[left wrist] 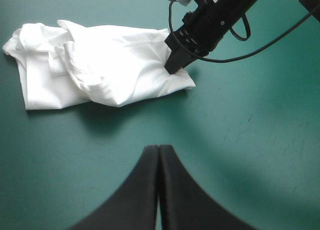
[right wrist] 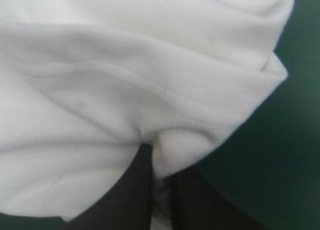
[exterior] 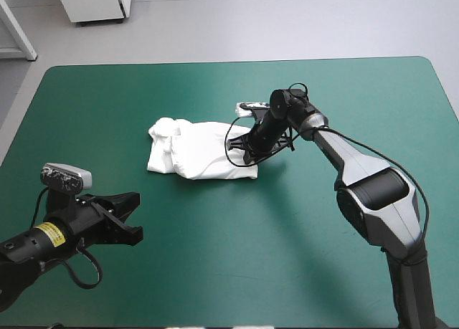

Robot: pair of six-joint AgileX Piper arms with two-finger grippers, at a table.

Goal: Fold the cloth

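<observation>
All three views show the right pincer (right wrist: 160,162) clamped on the crumpled T-shirt (exterior: 193,150); the left wrist view shows the left pincer (left wrist: 158,150) pressed together, well apart from it.

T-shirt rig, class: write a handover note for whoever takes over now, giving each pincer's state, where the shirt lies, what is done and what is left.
Left pincer: shut, empty, over bare teal-green cover, short of the T-shirt.
Right pincer: shut on the T-shirt's edge toward the table's right side.
T-shirt: rumpled bundle mid-table.
Done: edge gripped.
To do: fold it neatly.
</observation>
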